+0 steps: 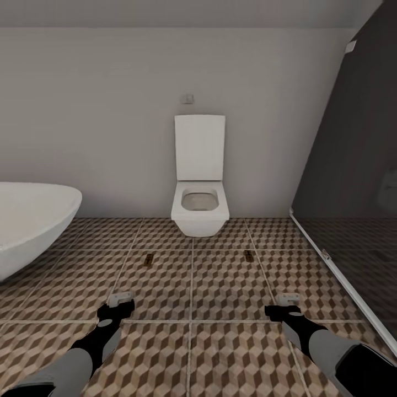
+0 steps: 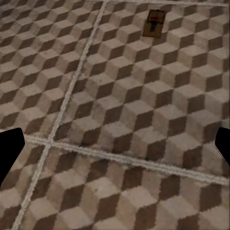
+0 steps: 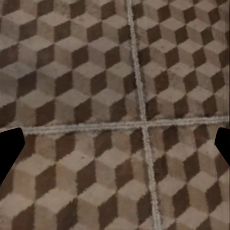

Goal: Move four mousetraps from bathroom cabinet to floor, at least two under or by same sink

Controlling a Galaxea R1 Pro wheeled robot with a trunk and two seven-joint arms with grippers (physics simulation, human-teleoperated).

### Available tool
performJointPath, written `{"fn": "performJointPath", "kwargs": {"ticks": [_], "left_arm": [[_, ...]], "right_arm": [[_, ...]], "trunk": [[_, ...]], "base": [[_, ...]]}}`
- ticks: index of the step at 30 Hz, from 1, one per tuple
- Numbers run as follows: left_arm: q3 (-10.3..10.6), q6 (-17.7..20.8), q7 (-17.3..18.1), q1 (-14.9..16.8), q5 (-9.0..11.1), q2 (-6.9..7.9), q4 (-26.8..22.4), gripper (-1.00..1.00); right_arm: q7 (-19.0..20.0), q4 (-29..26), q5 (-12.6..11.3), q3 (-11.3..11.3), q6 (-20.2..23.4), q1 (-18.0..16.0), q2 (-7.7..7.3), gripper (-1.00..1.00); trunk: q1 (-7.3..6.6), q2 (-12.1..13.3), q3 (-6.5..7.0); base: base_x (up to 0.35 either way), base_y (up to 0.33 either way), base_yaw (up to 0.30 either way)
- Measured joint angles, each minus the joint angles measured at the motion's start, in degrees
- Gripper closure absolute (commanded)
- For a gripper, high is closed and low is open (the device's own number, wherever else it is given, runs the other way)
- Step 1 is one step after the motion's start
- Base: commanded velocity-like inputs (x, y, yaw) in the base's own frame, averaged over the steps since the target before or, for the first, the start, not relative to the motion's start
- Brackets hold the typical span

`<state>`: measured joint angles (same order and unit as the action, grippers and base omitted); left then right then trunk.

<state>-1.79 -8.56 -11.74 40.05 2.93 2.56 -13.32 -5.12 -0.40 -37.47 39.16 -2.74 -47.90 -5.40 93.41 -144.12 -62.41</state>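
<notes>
Nearest, the left gripper (image 1: 120,301) and right gripper (image 1: 288,298) hang with fingers apart and empty over the bathroom floor (image 1: 220,342), where two mousetraps (image 1: 148,259) (image 1: 249,255) already lie before the toilet (image 1: 199,182), so two seem left.

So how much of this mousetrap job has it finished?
Two mousetraps, one and another, already lie on the tiled floor in front of the toilet. Nothing is in hand: both the left gripper and right gripper look open and empty. Two traps remain, and no sink is visible to confirm placement.
</notes>
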Motion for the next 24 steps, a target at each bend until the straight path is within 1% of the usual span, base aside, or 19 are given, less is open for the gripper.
{"fn": "performJointPath", "kwargs": {"ticks": [24], "left_arm": [[0.0, 0.0, 0.0, 0.0, 0.0, 0.00, 0.0, -1.00]], "right_arm": [[0.0, 0.0, 0.0, 0.0, 0.0, 0.0, 0.02, -1.00]], "trunk": [[-0.62, 0.3, 5.32]], "base": [[0.000, 0.000, 0.000]]}}
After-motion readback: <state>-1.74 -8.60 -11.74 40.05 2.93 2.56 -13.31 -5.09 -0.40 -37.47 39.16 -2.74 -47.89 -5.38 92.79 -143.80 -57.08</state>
